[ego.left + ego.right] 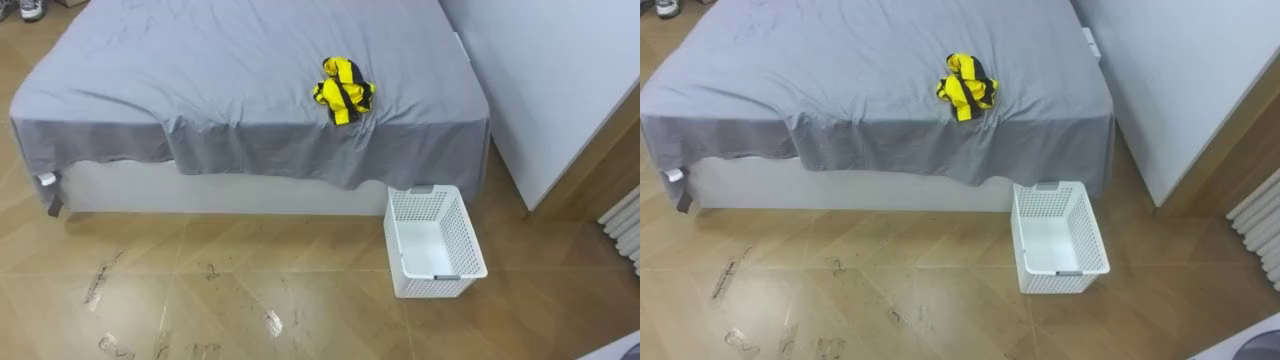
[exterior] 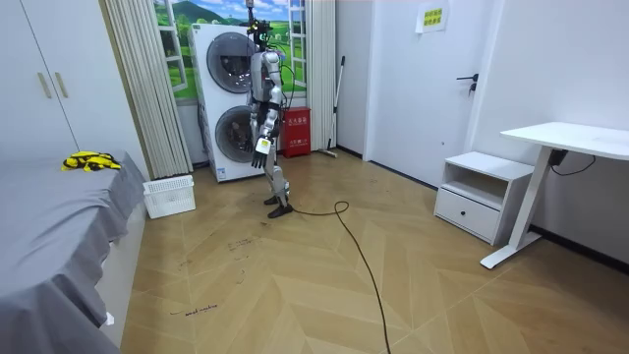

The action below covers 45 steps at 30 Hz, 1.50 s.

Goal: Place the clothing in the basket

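Observation:
A crumpled yellow and black garment [image 1: 343, 90] lies on the grey bed [image 1: 200, 80], near the bed's edge that faces me. The garment [image 2: 90, 160] also shows on the bed in the room view. On the floor stands a white perforated basket [image 1: 433, 241], just below and to the right of the garment, against the bed's right corner. It has nothing in it. I stand a few steps back from the bed, in front of the stacked washing machines [image 2: 228, 103]. One hand [image 2: 261, 147] hangs at my hip, far from garment and basket.
A white wardrobe panel [image 1: 560, 90] rises right of the bed, and a pleated curtain shows at the far right. Wooden floor lies between me and the bed. In the room view's right part stand a white desk [image 2: 570, 138] and a low cabinet [image 2: 477, 192].

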{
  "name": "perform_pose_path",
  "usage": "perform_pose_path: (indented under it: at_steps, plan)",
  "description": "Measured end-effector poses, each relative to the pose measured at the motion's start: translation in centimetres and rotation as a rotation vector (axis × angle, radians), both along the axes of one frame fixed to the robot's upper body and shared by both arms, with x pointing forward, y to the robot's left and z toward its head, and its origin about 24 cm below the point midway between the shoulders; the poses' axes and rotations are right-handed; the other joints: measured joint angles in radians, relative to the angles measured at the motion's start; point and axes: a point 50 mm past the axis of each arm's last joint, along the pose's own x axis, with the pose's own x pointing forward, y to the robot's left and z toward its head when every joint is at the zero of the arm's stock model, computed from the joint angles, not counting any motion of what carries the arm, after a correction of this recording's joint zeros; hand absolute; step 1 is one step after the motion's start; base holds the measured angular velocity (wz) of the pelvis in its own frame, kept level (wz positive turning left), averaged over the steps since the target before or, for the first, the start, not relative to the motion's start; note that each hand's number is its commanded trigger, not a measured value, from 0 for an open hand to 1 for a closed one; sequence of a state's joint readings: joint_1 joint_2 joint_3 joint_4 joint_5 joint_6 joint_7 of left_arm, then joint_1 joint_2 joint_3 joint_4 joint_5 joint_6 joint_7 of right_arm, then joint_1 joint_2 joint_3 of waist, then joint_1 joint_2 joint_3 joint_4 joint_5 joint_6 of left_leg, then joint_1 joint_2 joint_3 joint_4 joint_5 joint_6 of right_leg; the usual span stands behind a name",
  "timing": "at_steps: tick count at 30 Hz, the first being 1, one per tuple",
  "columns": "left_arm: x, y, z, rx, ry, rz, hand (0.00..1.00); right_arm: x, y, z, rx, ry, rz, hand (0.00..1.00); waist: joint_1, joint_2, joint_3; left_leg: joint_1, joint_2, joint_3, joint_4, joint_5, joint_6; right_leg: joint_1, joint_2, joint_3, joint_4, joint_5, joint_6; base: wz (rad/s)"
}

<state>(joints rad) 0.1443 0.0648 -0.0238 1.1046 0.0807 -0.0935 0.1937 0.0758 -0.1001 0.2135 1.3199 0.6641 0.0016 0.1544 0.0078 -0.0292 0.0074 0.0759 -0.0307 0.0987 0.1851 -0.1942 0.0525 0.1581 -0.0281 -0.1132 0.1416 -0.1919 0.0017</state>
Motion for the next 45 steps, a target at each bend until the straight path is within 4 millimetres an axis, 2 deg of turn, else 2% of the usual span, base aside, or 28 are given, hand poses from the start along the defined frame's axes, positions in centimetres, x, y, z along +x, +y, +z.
perform_pose_path:
  at_steps: [6,16,19,21,22,23,24,26,27,30,32,33,34,35,36,37,38,39,40,41,42,43,44,45]
  plan:
    - [-0.2,0.0,-0.1,-0.015,0.002,0.046,0.0,0.1,0.0,0.0,0.0,-0.001,0.001,0.0,0.0,-0.001,-0.0008,-0.003,0.0,0.002,0.003,0.0,0.0,-0.001,0.0,0.001,0.0,0.0,0.0,0.0]
    - [-0.4,0.1,-0.1,-0.017,0.01,0.05,0.0,0.0,0.0,0.0,0.0,0.0,0.002,0.0,-0.003,-0.006,-0.0079,-0.012,-0.002,0.001,0.001,0.0,0.0,-0.001,0.001,0.002,-0.005,0.0,0.0,0.0]
    - [-0.4,0.1,-0.1,-0.021,0.01,0.05,0.0,0.0,0.0,0.0,-0.002,0.0,0.011,0.0,-0.002,-0.012,-0.0062,-0.013,-0.003,0.001,0.004,0.0,0.0,-0.002,0.001,0.003,-0.008,0.0,0.0,0.0]
    - [-0.4,0.1,-0.1,-0.02,0.009,0.055,0.0,0.1,0.0,0.0,-0.005,-0.002,0.023,0.0,-0.002,-0.009,-0.0084,-0.012,0.001,0.002,0.016,-0.002,0.0,-0.001,0.001,0.003,-0.007,-0.002,-0.002,0.0]
    - [-0.4,0.1,-0.1,-0.021,0.009,0.058,0.0,0.1,0.0,0.0,-0.005,-0.002,0.023,0.0,-0.001,-0.013,-0.0051,-0.014,0.003,0.003,0.021,-0.005,0.0,-0.001,0.002,0.003,-0.005,-0.003,-0.002,0.0]
    - [-0.4,0.1,-0.1,-0.021,0.008,0.059,0.0,0.1,0.0,0.0,-0.005,-0.002,0.022,0.0,-0.002,-0.009,-0.0061,-0.014,0.004,0.003,0.023,-0.006,0.0,-0.001,0.003,0.003,-0.003,-0.004,-0.003,0.0]
    - [-0.3,0.2,-0.1,-0.027,0.005,0.076,0.0,0.1,0.0,0.0,-0.005,-0.003,0.023,0.0,-0.002,-0.013,-0.0052,-0.021,0.01,0.006,0.039,-0.014,-0.002,-0.005,0.006,0.003,0.003,-0.006,-0.006,-0.04]
    - [-0.5,0.4,-0.1,-0.032,0.003,0.105,0.0,0.3,0.0,0.0,-0.003,-0.006,0.023,0.0,0.001,-0.007,-0.0059,-0.05,0.026,0.007,0.099,-0.044,-0.008,-0.019,0.018,0.002,0.028,-0.016,-0.013,-0.05]
    - [-0.5,0.6,-0.1,-0.031,-0.002,0.127,0.0,0.2,0.1,0.0,0.0,-0.005,0.023,0.0,0.001,-0.005,-0.0019,-0.071,0.041,0.007,0.149,-0.066,-0.014,-0.023,0.029,0.001,0.039,-0.025,-0.019,-0.03]
    - [-0.4,0.9,0.0,-0.045,-0.017,0.192,0.0,0.2,0.2,0.0,0.001,-0.011,0.013,0.0,0.005,-0.005,-0.0004,-0.111,0.072,0.011,0.243,-0.11,-0.034,-0.036,0.056,0.003,0.069,-0.053,-0.041,-0.03]
    - [-0.4,1.1,0.0,-0.046,-0.022,0.215,0.0,0.2,0.1,0.0,-0.001,-0.019,-0.009,0.0,-0.007,-0.006,-0.0006,-0.14,0.08,0.006,0.294,-0.112,-0.04,-0.044,0.058,0.005,0.086,-0.073,-0.057,0.18]
    - [-0.3,1.2,0.1,-0.056,-0.039,0.245,0.0,0.1,0.0,0.0,-0.007,-0.024,-0.02,0.0,-0.008,-0.014,0.004,-0.205,0.084,0.011,0.398,-0.094,-0.048,-0.044,0.056,0.009,0.097,-0.08,-0.067,0.25]
    - [0.0,1.2,0.2,-0.064,-0.061,0.263,0.0,0.1,-0.1,0.0,-0.009,-0.025,-0.029,0.0,-0.006,-0.018,0.0056,-0.244,0.081,0.005,0.443,-0.094,-0.041,-0.047,0.051,0.014,0.106,-0.086,-0.069,0.17]
    - [0.3,1.1,0.3,-0.082,-0.091,0.294,0.0,-0.1,-0.4,0.1,-0.018,-0.019,-0.05,0.0,0.002,-0.02,0.0059,-0.294,0.05,-0.002,0.404,-0.091,-0.038,-0.048,0.033,0.022,0.117,-0.096,-0.066,0.0]
    - [0.6,0.8,0.4,-0.102,-0.114,0.318,0.0,-0.2,-0.9,0.1,-0.032,-0.015,-0.053,0.0,0.008,-0.023,0.0023,-0.342,0.03,0.003,0.302,-0.057,-0.053,-0.051,0.015,0.027,0.121,-0.108,-0.055,-0.21]
    - [0.7,0.7,0.5,-0.114,-0.133,0.339,0.0,-0.3,-1.1,0.2,-0.038,-0.014,-0.05,0.0,0.026,-0.014,0.0011,-0.376,0.021,0.003,0.168,0.009,-0.067,-0.05,0.005,0.041,0.128,-0.127,-0.039,-0.39]
    - [0.7,0.7,0.5,-0.115,-0.14,0.344,0.0,-0.4,-1.2,0.2,-0.039,-0.011,-0.047,0.0,0.035,-0.011,0.0008,-0.386,0.022,0.003,0.115,0.043,-0.071,-0.049,0.001,0.046,0.135,-0.136,-0.035,-0.58]
    - [0.6,0.8,0.5,-0.114,-0.149,0.352,0.0,-0.8,-1.1,0.1,-0.038,-0.001,-0.041,0.0,0.047,-0.007,0.001,-0.395,0.028,0.002,0.031,0.102,-0.071,-0.035,-0.007,0.058,0.136,-0.151,-0.031,-0.51]
    - [0.5,0.9,0.5,-0.112,-0.149,0.353,0.0,-1.0,-1.1,0.1,-0.035,0.008,-0.04,0.0,0.049,-0.006,0.0007,-0.395,0.031,0.003,0.014,0.134,-0.069,-0.027,-0.012,0.064,0.135,-0.159,-0.029,-0.5]
    - [0.2,1.0,0.5,-0.112,-0.147,0.363,0.0,-1.2,-1.0,0.1,-0.029,0.018,-0.042,0.0,0.05,-0.007,-0.0017,-0.395,0.023,0.007,0.017,0.21,-0.054,-0.015,-0.025,0.078,0.131,-0.175,-0.023,-0.41]
    - [0.2,1.0,0.5,-0.115,-0.153,0.362,0.0,-1.2,-1.1,0.1,-0.031,0.012,-0.04,0.0,0.049,-0.012,-0.0029,-0.403,0.003,0.009,0.037,0.258,-0.022,-0.008,-0.045,0.089,0.124,-0.192,-0.005,-0.32]
    - [0.2,1.0,0.5,-0.116,-0.157,0.364,0.0,-1.2,-1.2,0.2,-0.033,0.011,-0.035,0.0,0.048,-0.004,-0.0109,-0.407,-0.007,0.013,0.059,0.261,-0.005,-0.001,-0.054,0.093,0.112,-0.198,0.005,-0.29]
    - [0.2,1.1,0.5,-0.118,-0.161,0.364,0.0,-1.2,-1.2,0.2,-0.036,0.012,-0.022,0.0,0.049,-0.029,-0.012,-0.414,-0.032,0.04,0.101,0.231,0.037,0.018,-0.077,0.109,0.085,-0.201,0.026,-0.17]
    - [0.2,1.3,0.6,-0.116,-0.164,0.364,0.0,-1.1,-1.2,0.2,-0.034,0.006,-0.033,0.0,0.047,-0.045,-0.0111,-0.415,-0.065,0.055,0.136,0.189,0.048,0.045,-0.114,0.11,0.064,-0.2,0.048,-0.13]
